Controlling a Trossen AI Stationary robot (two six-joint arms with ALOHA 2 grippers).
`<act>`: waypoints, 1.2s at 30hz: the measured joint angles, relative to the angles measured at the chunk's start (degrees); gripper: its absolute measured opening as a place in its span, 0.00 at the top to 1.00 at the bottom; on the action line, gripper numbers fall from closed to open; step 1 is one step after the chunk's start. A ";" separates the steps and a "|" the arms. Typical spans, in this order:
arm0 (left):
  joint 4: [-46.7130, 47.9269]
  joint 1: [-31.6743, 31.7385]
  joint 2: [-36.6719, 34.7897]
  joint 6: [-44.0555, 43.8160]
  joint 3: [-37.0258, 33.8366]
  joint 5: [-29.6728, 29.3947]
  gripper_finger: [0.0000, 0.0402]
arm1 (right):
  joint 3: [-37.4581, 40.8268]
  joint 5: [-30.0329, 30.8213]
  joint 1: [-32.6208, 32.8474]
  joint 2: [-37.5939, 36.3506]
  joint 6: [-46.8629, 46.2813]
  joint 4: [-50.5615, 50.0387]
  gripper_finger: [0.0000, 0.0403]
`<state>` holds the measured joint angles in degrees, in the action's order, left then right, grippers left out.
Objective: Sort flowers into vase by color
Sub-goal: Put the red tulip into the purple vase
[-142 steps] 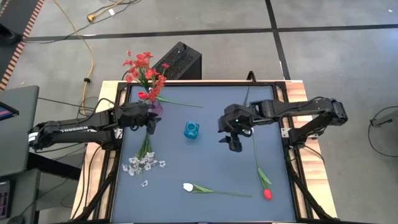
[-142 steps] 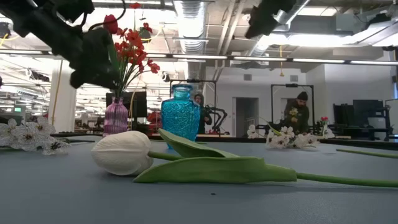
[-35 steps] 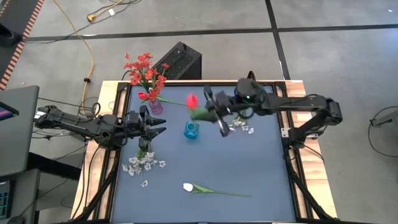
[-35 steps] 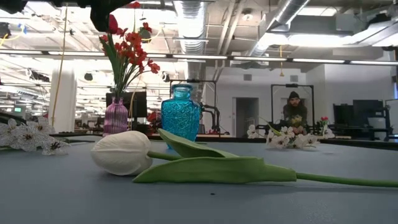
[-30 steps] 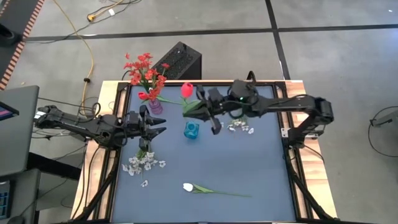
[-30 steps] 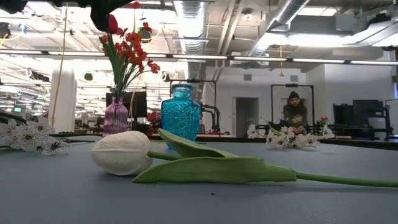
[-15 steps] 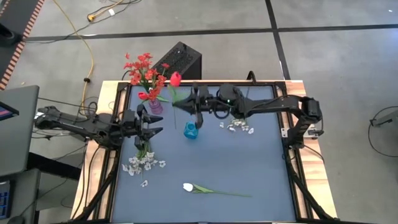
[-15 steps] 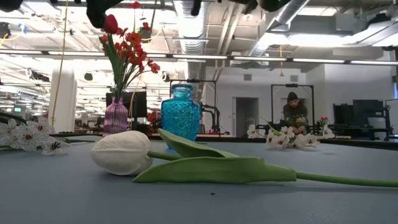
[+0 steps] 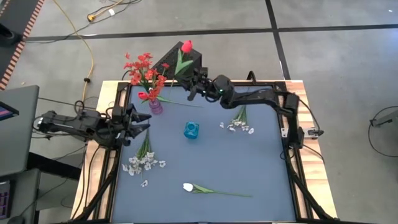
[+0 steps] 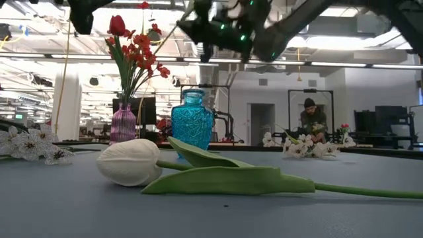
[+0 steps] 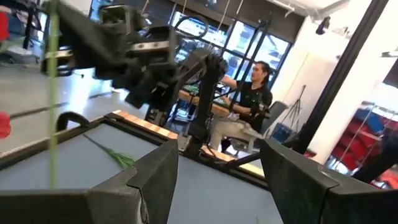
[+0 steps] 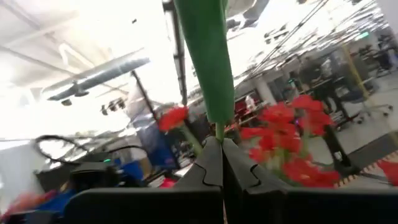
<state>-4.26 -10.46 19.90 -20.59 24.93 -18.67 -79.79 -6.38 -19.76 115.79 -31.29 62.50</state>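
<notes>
My right gripper (image 9: 190, 85) hangs over the table's far edge, just right of the purple vase (image 9: 155, 107), and is shut on a red tulip (image 9: 186, 46). The vase holds red sprays (image 9: 142, 70). A blue vase (image 9: 191, 130) stands mid-table. One white spray (image 9: 144, 163) lies at the left and another (image 9: 238, 124) at the right. A white tulip (image 9: 188, 186) lies near the front edge. My left gripper (image 9: 138, 121) hovers open at the left, holding nothing. My right gripper pinches the tulip's green stem (image 12: 218, 132) between its two fingers, just below the long leaf (image 12: 205, 56). The fingers come from the table's right, slanting upward. The tulip is lifted clear and stands up past the fingers, its bud tilted beyond the far edge.
A black box (image 9: 181, 60) sits on the floor just behind the table's far edge, under the tulip bud. A thin green stem (image 9: 183, 103) lies on the table beside the purple vase. A person (image 10: 309, 116) works in the room beyond.
My right gripper has swung from above the blue vase toward the table's far left and risen, tipping upward, so the tulip's bud now points past the far edge. My left gripper has drawn back toward the table's left edge.
</notes>
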 joint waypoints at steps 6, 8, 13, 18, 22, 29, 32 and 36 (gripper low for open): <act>0.96 -0.02 -0.07 -4.02 0.00 1.97 0.46 | -3.73 5.75 -0.97 7.28 -0.20 5.94 0.96; 1.78 -0.02 -0.04 -5.30 0.00 1.98 0.46 | -5.43 6.51 -1.33 8.84 -0.24 6.14 0.96; 6.14 -0.01 -0.10 -8.54 -0.01 3.11 0.47 | -10.73 8.42 -1.39 13.33 -0.12 5.40 0.96; 14.75 -0.02 -0.06 -13.50 -0.02 6.50 0.49 | -15.49 8.49 -0.48 16.93 4.98 5.63 0.96; 17.67 -0.02 -0.07 -16.45 -0.02 7.92 0.49 | -16.94 9.24 0.03 17.79 11.21 4.86 0.96; 17.76 -0.02 -0.06 -16.54 -0.02 7.90 0.49 | -17.02 12.51 0.27 17.77 13.21 2.13 0.96; 17.75 -0.02 -0.08 -16.17 -0.02 7.89 0.49 | -17.02 12.55 0.18 17.79 13.23 0.64 0.96; 17.74 -0.02 -0.08 -15.82 -0.02 7.68 0.49 | -17.01 13.31 0.23 17.77 13.39 0.64 0.96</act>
<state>13.47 -10.48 19.81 -36.40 24.91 -10.98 -96.81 6.94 -19.53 133.56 -17.90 63.13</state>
